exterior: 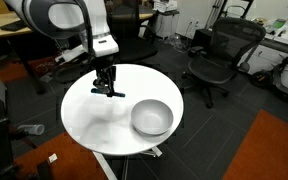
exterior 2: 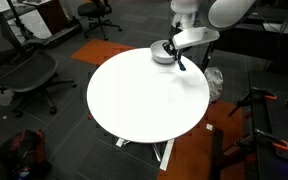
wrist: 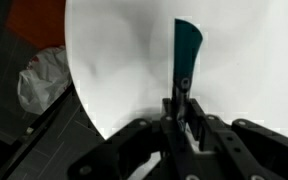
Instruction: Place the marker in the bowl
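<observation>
My gripper (exterior: 108, 86) hangs over the round white table (exterior: 92, 122), shut on the marker, a thin dark blue-teal stick that pokes out beyond the fingers (wrist: 184, 106) in the wrist view. The shiny grey bowl (exterior: 151, 117) stands on the table to the right of the gripper, a short way off, and looks empty. In an exterior view the bowl (exterior 2: 162, 51) sits near the table's far edge with the gripper (exterior 2: 180, 62) just beside it. The bowl is out of the wrist view.
The table's edge (wrist: 84, 100) runs close under the gripper, with dark floor and a white plastic bag (wrist: 42, 80) below. Black office chairs (exterior: 220, 55) (exterior 2: 29, 75) stand around the table. An orange carpet (exterior: 269, 150) lies nearby.
</observation>
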`<action>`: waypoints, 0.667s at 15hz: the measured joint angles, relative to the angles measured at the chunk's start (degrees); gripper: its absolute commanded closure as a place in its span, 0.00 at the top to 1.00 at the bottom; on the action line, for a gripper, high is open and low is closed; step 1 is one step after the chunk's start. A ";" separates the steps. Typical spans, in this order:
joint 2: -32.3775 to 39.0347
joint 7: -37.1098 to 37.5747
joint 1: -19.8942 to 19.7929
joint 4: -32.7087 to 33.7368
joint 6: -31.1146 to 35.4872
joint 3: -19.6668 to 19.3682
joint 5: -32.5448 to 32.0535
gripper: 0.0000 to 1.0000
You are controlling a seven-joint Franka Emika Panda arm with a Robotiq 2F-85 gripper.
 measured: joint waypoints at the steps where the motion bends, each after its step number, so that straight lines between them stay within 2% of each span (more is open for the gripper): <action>1: -0.04 -1.63 -1.05 0.22 0.00 -0.03 0.00 0.05; 10: 1.06 -14.90 -8.50 4.60 0.00 -0.67 2.20 0.05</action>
